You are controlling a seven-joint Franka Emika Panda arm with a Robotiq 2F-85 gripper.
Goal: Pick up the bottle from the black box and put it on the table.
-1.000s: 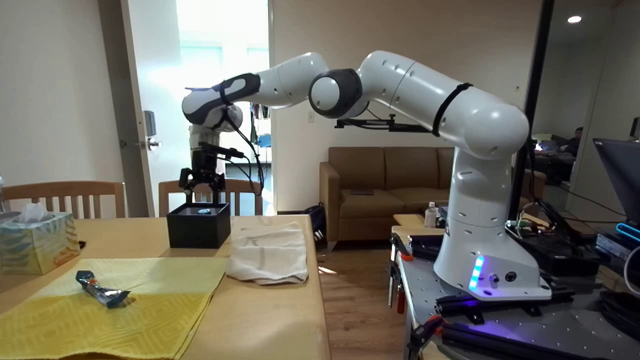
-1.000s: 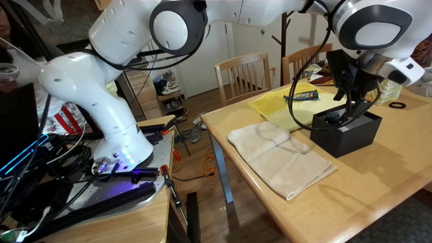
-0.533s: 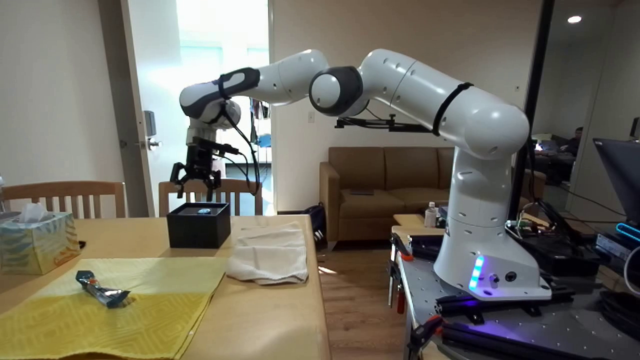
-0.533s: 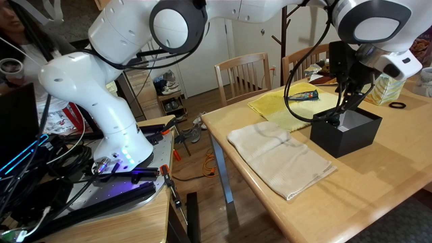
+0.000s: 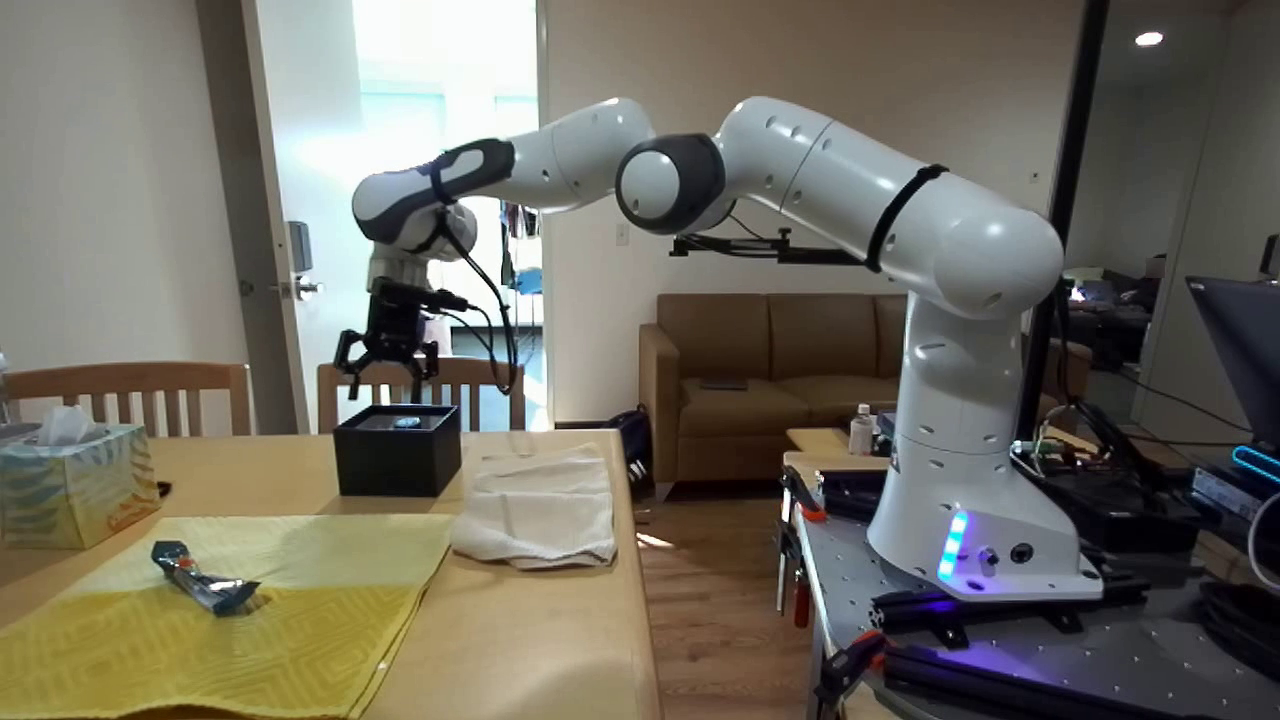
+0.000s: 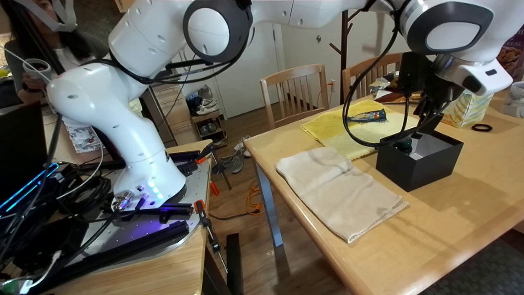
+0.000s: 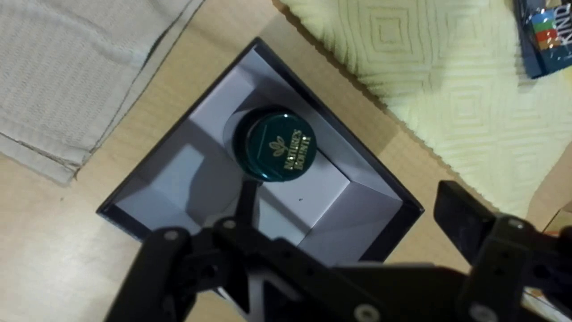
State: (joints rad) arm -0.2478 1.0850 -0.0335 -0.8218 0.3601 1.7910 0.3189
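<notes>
Bottle [image 7: 277, 145], green-capped, stands upright inside the box [image 5: 395, 462], toward the far corner in the wrist view. Gold letters on top read "Nature's Bounty". Outside, the box is black; inside, pale lining covers walls and floor.

The gripper [image 5: 385, 391] hangs above the box, its fingers [image 7: 460, 219] wide apart and free. In the wrist view the left one reaches over the box, just beside the cap [image 5: 407, 423], while the right one lies past the box's right corner. In an exterior view a small gap shows between the right fingertip and the cap below it. The arm [image 5: 800, 165] comes across from the right there, rising from a metal stand [image 5: 1130, 660].

The box rests on the table [image 6: 462, 229], between the pale cloth [image 6: 339, 192] and the yellow mat [image 5: 270, 650]; wood shows on both sides in the wrist view. A packet [image 5: 205, 580] lettered "KIND" lies on the mat. At the left in an exterior view stands a tissue box [image 5: 75, 490], and a black ring [image 6: 482, 128] lies near it.

Chairs [image 6: 294, 96] stand at the table's far side. At far left in an exterior view a person [image 6: 69, 55], partly hidden by the arm, holds a cup [image 6: 37, 70].
</notes>
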